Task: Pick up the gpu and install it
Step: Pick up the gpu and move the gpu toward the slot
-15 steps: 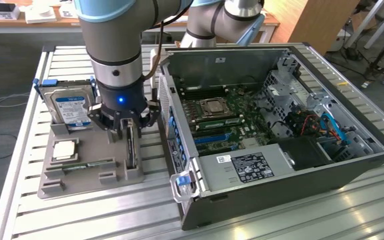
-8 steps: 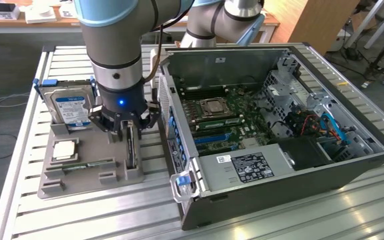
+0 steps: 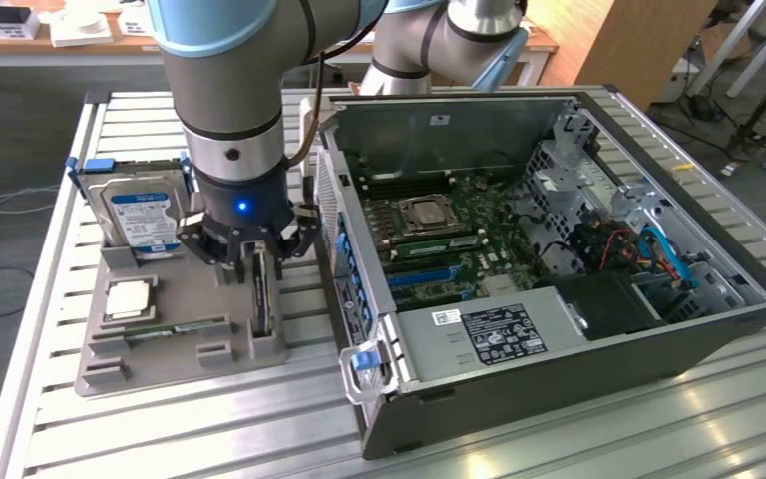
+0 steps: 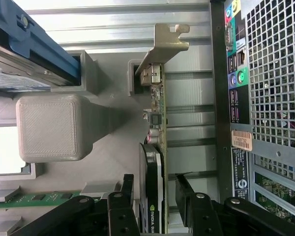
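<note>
In the exterior view, the arm's black two-fingered tool (image 3: pixel 256 261) hangs low over a grey plastic holder tray (image 3: pixel 157 364) on the slatted metal surface (image 3: pixel 223 419). The thin dark gpu card (image 3: pixel 262 304) stands on edge in a slot of that tray, directly under the tool, with a finger on either side of it. A silver hard drive with a blue label (image 3: pixel 141 215) stands upright at the tray's far end, and a slim green RAM stick (image 3: pixel 171 329) lies in the tray's near part. An open black computer case (image 3: pixel 530 389) sits just beside the tray, on the exterior view's right.

In the wrist view, the tool (image 4: pixel 155 184) is open. Its black fingers (image 4: pixel 184 196) flank the gpu (image 4: pixel 152 157), with a gap on each side. The card's silver end bracket (image 4: pixel 164 44) points away from the tool.
</note>
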`<state>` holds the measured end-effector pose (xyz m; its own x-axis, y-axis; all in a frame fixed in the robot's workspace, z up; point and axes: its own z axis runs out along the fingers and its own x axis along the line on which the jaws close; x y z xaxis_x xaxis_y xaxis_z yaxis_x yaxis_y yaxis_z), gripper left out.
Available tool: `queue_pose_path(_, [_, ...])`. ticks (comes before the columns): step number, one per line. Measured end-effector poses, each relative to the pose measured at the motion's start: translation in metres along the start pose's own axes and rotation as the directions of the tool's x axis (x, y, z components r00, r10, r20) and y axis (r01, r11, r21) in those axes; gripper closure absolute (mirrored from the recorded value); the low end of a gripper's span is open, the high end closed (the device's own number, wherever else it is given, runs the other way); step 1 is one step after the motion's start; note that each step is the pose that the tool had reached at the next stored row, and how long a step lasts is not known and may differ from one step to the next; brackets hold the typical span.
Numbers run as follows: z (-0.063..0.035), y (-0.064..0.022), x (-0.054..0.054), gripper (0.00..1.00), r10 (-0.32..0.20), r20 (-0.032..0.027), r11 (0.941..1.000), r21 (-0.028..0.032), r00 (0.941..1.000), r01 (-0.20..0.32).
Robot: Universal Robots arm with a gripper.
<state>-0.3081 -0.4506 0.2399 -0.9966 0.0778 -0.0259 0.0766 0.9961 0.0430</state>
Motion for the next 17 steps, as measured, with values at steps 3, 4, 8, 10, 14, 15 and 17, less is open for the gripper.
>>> queue_pose_path(3, [0.0,0.0,0.0,0.53,0.0,0.0,1.0,-0.0001,1.0,0.0])
queue_pose_path(4, [0.0,0.0,0.0,0.53,0.0,0.0,1.0,0.0,1.0,0.0])
queue_pose_path(8, [0.0,0.0,0.0,0.53,0.0,0.0001,1.0,0.0,1.0,0.0])
queue_pose_path(10, [0.0,0.0,0.0,0.53,0.0,0.0,1.0,0.0,1.0,0.0])
queue_pose_path(14, [0.0,0.0,0.0,0.61,0.0,0.0,1.0,-0.0001,1.0,0.0])
queue_pose_path(15, [0.0,0.0,0.0,0.61,0.0,0.0,1.0,0.0,1.0,0.0])
queue_pose_path(17, [0.0,0.0,0.0,0.61,0.0,0.0,1.0,0.0,1.0,0.0])
